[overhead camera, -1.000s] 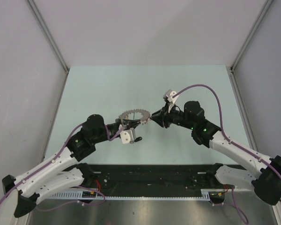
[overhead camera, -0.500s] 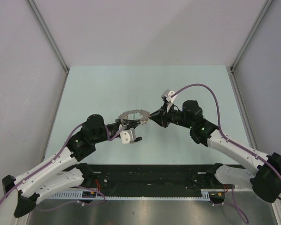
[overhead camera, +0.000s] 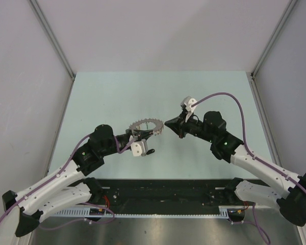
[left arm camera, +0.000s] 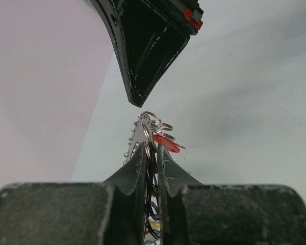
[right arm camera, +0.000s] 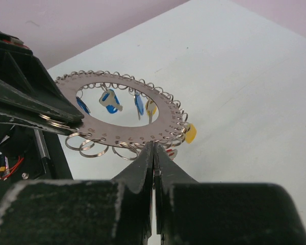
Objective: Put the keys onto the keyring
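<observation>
My left hand [overhead camera: 134, 135] pinches the keyring [overhead camera: 145, 126] level above the middle of the bench [overhead camera: 117, 92], steadying it for threading. My right hand [overhead camera: 167, 123], pressed together and seemingly empty, sits just beside its rim.

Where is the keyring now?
Top view: the keyring is near the centre of the table, held by the left gripper, the right gripper just right of it.
</observation>
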Robot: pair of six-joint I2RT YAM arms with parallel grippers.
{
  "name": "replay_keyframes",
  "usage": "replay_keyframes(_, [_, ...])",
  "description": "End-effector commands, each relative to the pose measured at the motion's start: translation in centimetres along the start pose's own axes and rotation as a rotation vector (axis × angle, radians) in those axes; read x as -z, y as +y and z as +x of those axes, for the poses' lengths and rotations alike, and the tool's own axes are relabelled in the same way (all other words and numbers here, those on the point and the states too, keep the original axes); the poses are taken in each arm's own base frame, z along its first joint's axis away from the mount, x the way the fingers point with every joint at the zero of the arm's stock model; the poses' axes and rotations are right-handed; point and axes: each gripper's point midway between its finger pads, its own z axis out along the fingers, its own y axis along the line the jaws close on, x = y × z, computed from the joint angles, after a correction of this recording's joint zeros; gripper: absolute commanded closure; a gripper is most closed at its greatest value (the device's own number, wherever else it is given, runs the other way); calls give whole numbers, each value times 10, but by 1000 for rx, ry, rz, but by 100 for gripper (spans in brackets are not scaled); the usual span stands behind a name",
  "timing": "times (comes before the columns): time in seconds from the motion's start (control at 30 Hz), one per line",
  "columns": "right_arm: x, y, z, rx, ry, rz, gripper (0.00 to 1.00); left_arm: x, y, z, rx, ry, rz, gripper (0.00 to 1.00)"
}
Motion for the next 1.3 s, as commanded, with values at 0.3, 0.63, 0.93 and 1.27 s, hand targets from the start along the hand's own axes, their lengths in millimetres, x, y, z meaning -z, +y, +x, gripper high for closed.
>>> replay_keyframes(0.3, [9,5,-44,63,-119,69,99,4,23,-23,-53,-70,-91,100])
replay_keyframes(0.63, [16,20,-37,-29,-84,37,76,2,24,-20,-47,-63,-98,100])
replay_keyframes(0.93, [8,40,-38,-97,-111,79,67,-3,29,-13,-18,-29,-118,100])
replay_keyframes(1.27, [-1,33,-34,-206,-121,163,63,-2,29,-13,-19,-30,-122,99])
